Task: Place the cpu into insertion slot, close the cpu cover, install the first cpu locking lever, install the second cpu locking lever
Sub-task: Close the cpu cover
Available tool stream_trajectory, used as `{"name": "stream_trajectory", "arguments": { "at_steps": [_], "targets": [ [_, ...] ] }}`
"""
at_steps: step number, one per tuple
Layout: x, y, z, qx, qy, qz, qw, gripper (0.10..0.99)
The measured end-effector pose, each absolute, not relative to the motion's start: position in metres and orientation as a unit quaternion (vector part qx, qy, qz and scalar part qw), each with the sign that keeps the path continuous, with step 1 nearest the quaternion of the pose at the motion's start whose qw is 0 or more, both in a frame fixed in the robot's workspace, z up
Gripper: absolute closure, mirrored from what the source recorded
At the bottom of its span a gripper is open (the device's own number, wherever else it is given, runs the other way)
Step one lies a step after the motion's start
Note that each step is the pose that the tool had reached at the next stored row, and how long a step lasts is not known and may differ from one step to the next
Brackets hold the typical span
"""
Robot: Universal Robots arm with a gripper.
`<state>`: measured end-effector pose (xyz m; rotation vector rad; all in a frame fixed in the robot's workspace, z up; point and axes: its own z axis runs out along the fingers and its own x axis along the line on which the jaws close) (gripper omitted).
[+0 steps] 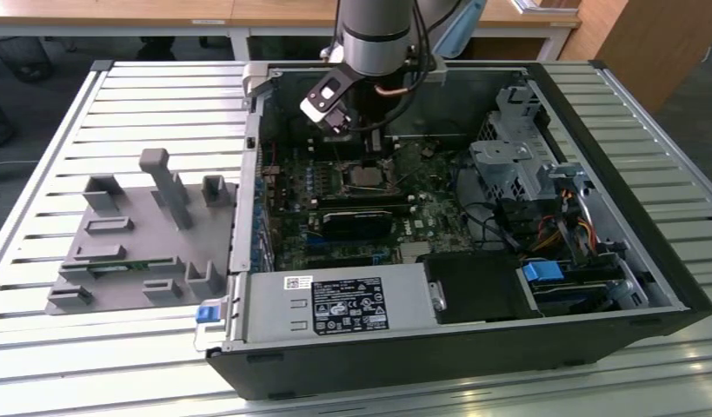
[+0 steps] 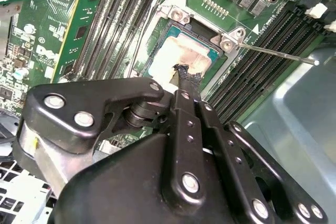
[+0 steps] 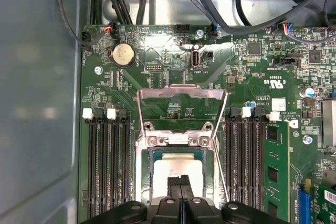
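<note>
The cpu [image 2: 178,56] lies flat in the insertion slot [image 1: 365,176] on the green board, and its pale metal top [image 3: 176,169] shows in both wrist views. My gripper [image 2: 184,73] is shut with nothing between its fingers. Its black fingertips [image 3: 181,183] rest on or just above the chip's top. The cpu cover [image 3: 181,94], a thin silvery frame, stands swung back from the hinge bracket [image 3: 178,140] beyond the slot. A thin locking lever rod [image 2: 278,53] sticks out free from one corner of the slot.
Black memory slots [image 3: 107,166] flank the socket on both sides. Cables [image 3: 210,3] run along the case wall behind the board. In the exterior view a drive cage [image 1: 512,165] fills the case's right, a power supply [image 1: 338,304] its front. A grey fixture [image 1: 147,234] sits on the slatted table.
</note>
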<state>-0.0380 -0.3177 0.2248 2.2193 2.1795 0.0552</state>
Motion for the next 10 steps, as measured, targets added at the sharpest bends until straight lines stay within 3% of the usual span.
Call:
{"name": "stream_trajectory", "arguments": {
  "at_steps": [10],
  "targets": [
    [-0.038, -0.318, 0.241, 0.713, 0.7, 0.017, 0.014, 0.98]
  ]
}}
